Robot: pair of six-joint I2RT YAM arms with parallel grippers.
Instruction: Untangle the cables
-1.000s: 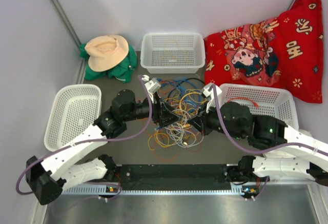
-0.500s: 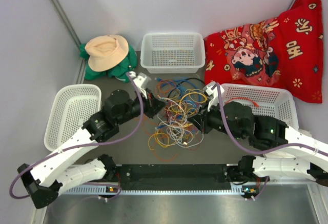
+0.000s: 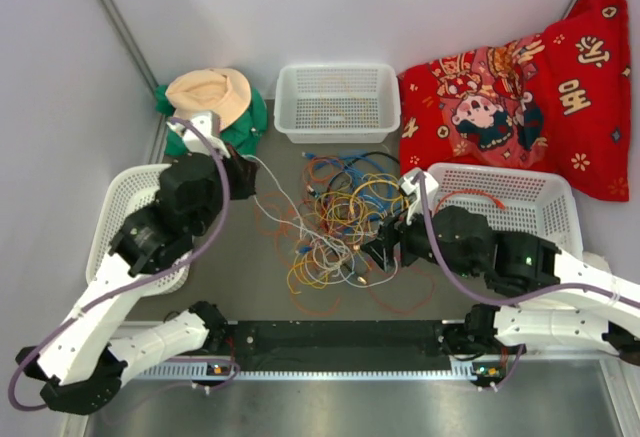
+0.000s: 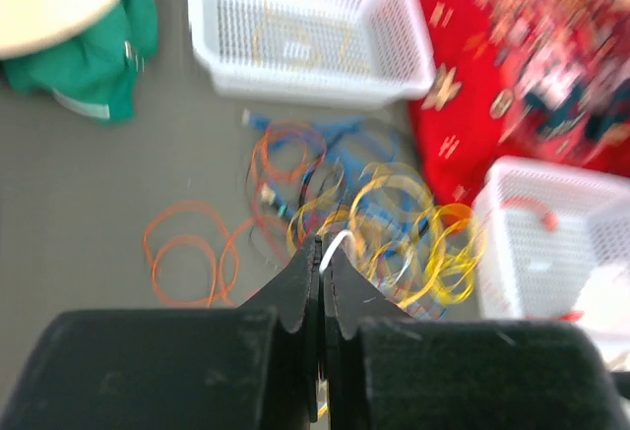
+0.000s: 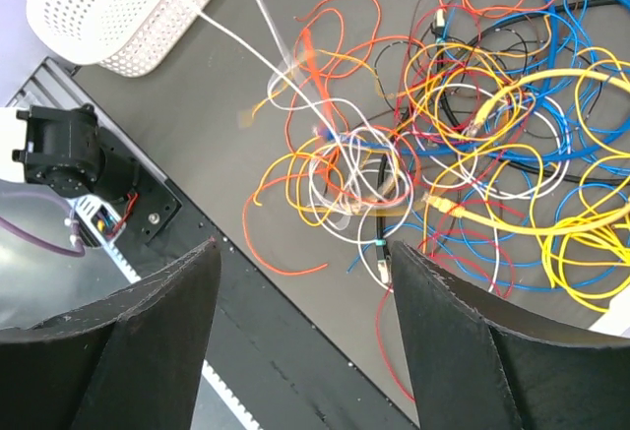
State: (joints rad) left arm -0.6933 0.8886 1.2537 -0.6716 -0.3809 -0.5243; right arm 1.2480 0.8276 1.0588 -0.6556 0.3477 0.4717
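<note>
The cables (image 3: 340,212) lie as a tangle of yellow, orange, blue, red, white and black loops in the middle of the table, also seen in the left wrist view (image 4: 379,209) and the right wrist view (image 5: 463,125). My left gripper (image 3: 243,170) is drawn back to the left of the pile, shut (image 4: 322,244) on a white cable (image 4: 336,244). That white cable (image 3: 282,197) runs taut from it into the tangle (image 5: 254,54). My right gripper (image 3: 383,253) hovers over the pile's near right side, open (image 5: 303,253), with nothing between its fingers.
White baskets stand at the left (image 3: 128,227), the back (image 3: 335,77) and the right (image 3: 520,189); the right one holds a red cable. A tan hat on green cloth (image 3: 208,97) lies at the back left and a red cloth (image 3: 530,87) at the back right. A black rail (image 3: 340,342) runs along the near edge.
My left gripper shut on the white cable and pulled back to the left, drawing it out of the pile. My right gripper opened and stayed in place over the pile.
</note>
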